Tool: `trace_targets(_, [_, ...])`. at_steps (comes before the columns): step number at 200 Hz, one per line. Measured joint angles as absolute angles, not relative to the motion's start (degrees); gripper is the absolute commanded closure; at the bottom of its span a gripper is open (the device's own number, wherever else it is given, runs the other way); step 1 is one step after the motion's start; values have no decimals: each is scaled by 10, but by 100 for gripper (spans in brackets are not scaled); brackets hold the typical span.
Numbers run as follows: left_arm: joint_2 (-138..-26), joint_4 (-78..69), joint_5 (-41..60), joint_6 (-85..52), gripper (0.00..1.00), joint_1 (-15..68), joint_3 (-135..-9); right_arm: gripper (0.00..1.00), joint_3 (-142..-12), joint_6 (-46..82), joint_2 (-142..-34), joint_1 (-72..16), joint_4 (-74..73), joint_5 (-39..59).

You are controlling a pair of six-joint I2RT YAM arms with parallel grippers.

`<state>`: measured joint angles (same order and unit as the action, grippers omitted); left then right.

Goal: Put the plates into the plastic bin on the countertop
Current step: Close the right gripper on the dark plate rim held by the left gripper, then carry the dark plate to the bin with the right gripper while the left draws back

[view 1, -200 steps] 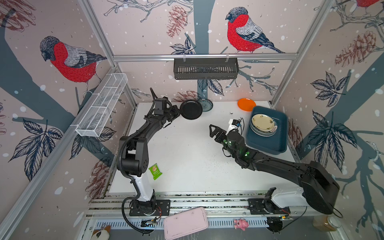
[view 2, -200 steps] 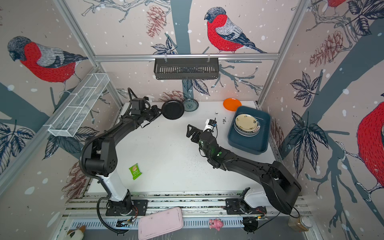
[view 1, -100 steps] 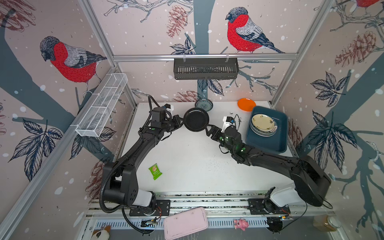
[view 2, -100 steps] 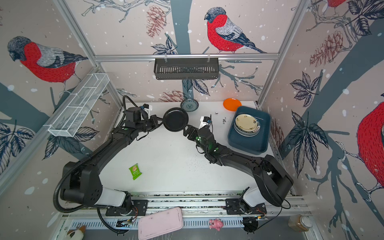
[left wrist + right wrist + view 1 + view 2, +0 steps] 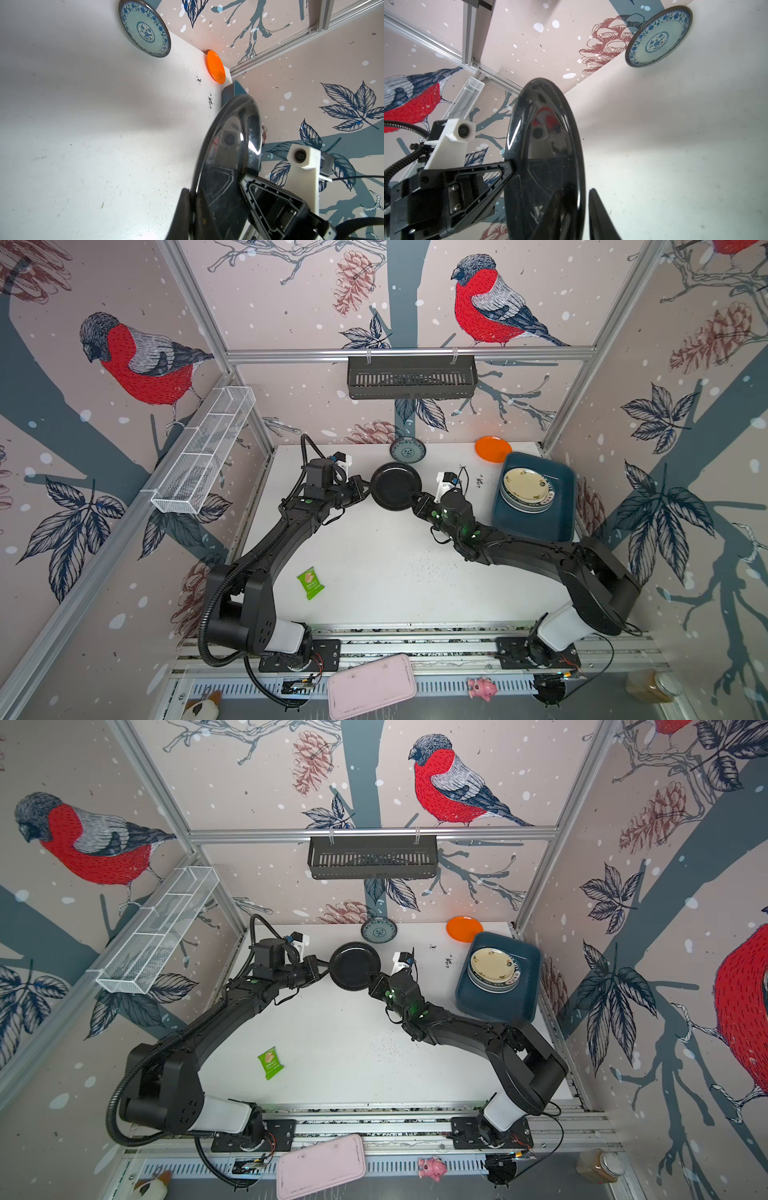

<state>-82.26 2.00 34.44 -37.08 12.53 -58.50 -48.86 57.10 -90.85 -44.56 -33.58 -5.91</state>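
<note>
A glossy black plate (image 5: 395,492) (image 5: 354,966) hangs above the countertop (image 5: 395,564), held between both arms. My left gripper (image 5: 368,489) (image 5: 194,199) is shut on its left rim. My right gripper (image 5: 415,501) (image 5: 584,199) straddles the opposite rim, its fingers closed onto the black plate (image 5: 544,155) with barely a sliver showing at one tip. The dark teal plastic bin (image 5: 557,526) (image 5: 498,1006) sits at the right and holds a stack of plates (image 5: 528,489) topped by a cream one. A teal-patterned plate (image 5: 407,450) (image 5: 144,29) and an orange plate (image 5: 493,449) (image 5: 216,66) lie along the back edge.
A green snack packet (image 5: 310,583) lies front left on the countertop. A black slotted basket (image 5: 411,377) hangs on the back rail and a white wire basket (image 5: 203,452) on the left wall. A pink tray (image 5: 371,685) lies below the front rails.
My left arm carried the black plate from the back towards the middle. My right gripper came up to the plate's other rim and closed on it.
</note>
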Motion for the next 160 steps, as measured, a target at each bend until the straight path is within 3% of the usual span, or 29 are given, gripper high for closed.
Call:
trace_targets(10, [-822, 22, 342, -362, 100, 125, -585, 90, -488, 588, -910, -445, -344, -60])
trace_targets(30, [-823, 24, 343, -360, 76, 126, -585, 96, -483, 604, -910, -440, -373, -58])
trace_targets(43, [-823, 24, 345, -360, 52, 127, -585, 97, -473, 604, -909, -438, -375, -59])
trace_targets(62, [-815, 24, 344, -359, 34, 127, -585, 98, -453, 617, -903, -428, -368, -62])
trace_targets(112, [-780, 26, 314, -331, 26, 150, -591, 98, -396, 643, -838, -380, -349, -80])
trace_targets(160, [-776, 27, 315, -310, 24, 263, -594, 98, -366, 629, -722, -284, -263, -93])
